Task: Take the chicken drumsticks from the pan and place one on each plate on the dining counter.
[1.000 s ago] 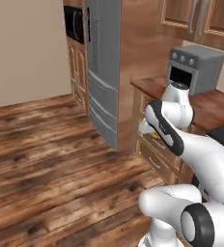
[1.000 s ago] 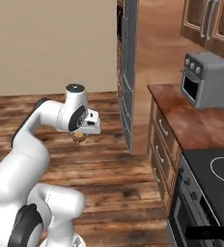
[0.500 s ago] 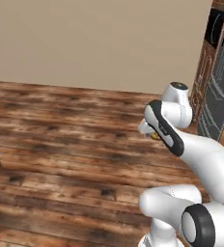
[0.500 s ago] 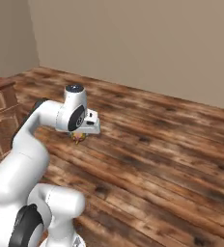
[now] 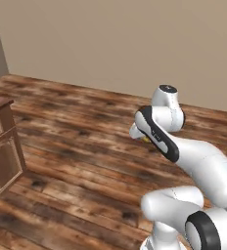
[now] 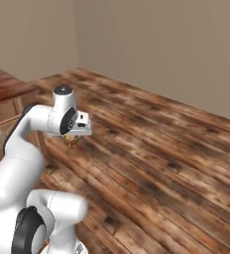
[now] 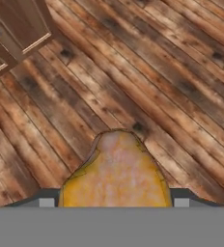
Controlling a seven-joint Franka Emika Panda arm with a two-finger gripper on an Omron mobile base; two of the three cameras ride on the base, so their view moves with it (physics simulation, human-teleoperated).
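Right now I read this as the carrying leg of the job. Closest to the hand camera, the pale yellow-tan cooked chicken drumstick (image 7: 115,176) sits between the two dark finger tips of my two-finger gripper (image 7: 114,201), which is clamped on its sides; the meat bulges up from between them and hangs over bare floor. From the right base camera the same gripper (image 6: 71,141) shows as a small dark shape under the white wrist, with a speck of golden-brown below it. From the left base camera the arm hides most of the hand, and I catch just a sliver of yellow at the wrist (image 5: 146,139).

Below and beyond the drumstick lies the dark, knotty wood-plank floor (image 7: 181,72). Further off stands a reddish-brown wooden cabinet with panelled doors (image 5: 2,146), its top edge glossy and reddish; it turns up at the left of the right base view (image 6: 8,99) and in a corner of the hand view (image 7: 12,34). I cannot say whether it belongs to the dining counter. Farthest away is a plain beige wall (image 5: 125,44).

So, by my judgement, one drumstick is picked and in transit, not yet set down; I cannot judge how the second one stands from here.

I find no brand, label or readable writing anywhere.
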